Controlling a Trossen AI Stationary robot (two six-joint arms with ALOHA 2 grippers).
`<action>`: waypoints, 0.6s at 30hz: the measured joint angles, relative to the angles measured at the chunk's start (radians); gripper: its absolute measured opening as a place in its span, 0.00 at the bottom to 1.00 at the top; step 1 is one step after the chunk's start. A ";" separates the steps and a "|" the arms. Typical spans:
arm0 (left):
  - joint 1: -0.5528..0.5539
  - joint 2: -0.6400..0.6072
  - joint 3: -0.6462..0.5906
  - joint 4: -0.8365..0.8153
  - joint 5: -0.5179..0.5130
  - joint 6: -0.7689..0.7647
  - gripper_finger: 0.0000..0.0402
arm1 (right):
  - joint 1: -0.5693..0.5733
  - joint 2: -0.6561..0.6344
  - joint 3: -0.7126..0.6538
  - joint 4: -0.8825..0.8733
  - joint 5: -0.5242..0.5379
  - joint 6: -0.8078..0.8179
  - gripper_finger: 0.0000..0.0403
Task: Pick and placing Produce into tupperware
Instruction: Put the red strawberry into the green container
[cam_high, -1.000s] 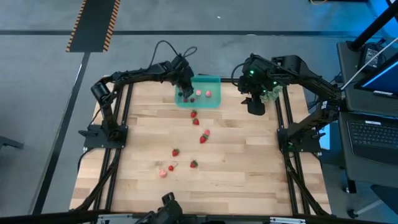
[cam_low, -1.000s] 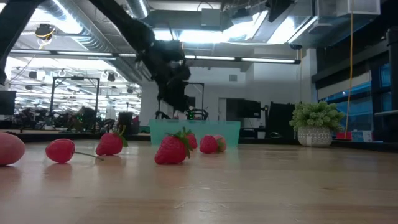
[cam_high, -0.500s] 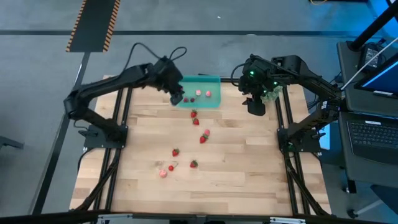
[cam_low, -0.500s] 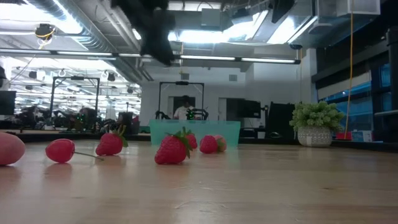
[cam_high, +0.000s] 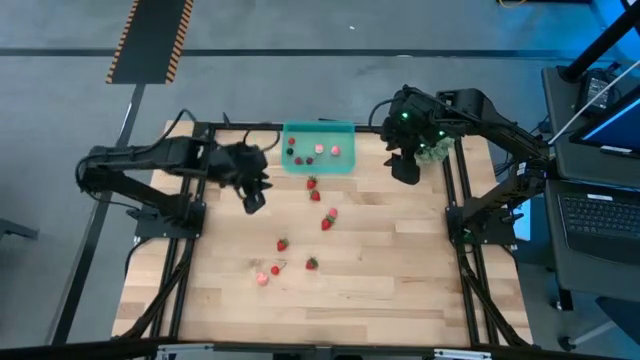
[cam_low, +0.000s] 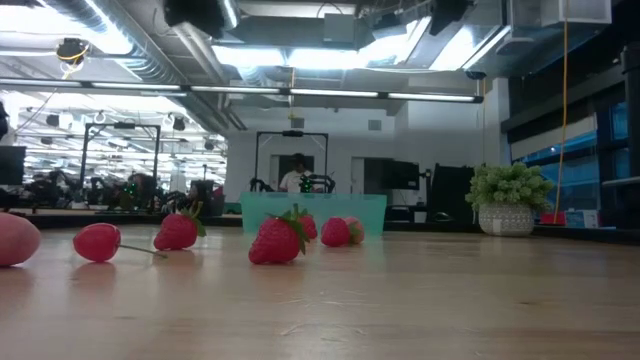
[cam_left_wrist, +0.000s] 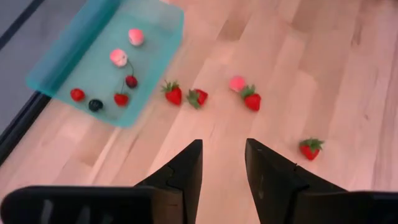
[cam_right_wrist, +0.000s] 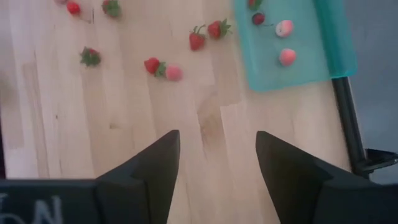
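the tupperware (cam_high: 319, 148) sits at the far edge of the counter (cam_high: 380, 270), holding two pale pink pieces, two red ones and two dark ones. the rest of the produce (cam_high: 322, 215) lies loose on the wood: two strawberries just in front of the container, a red and pink pair further out, then a scattered group toward the near side. left gripper (cam_high: 252, 200) hangs over the counter left of the container, fingers (cam_left_wrist: 186, 171) part open, holding nothing. right gripper (cam_high: 404, 170) waits at the far right, fingers (cam_right_wrist: 158, 165) spread, empty.
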 joint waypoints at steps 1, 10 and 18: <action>-0.029 -0.002 0.000 -0.014 -0.026 -0.024 0.28 | 0.004 0.000 -0.010 0.017 0.000 0.015 0.53; -0.236 -0.005 -0.074 -0.035 -0.194 -0.151 0.24 | 0.104 -0.007 -0.320 0.269 0.000 0.151 0.53; -0.329 -0.005 -0.185 -0.008 -0.239 -0.319 0.20 | 0.231 -0.007 -0.657 0.680 0.000 0.168 0.53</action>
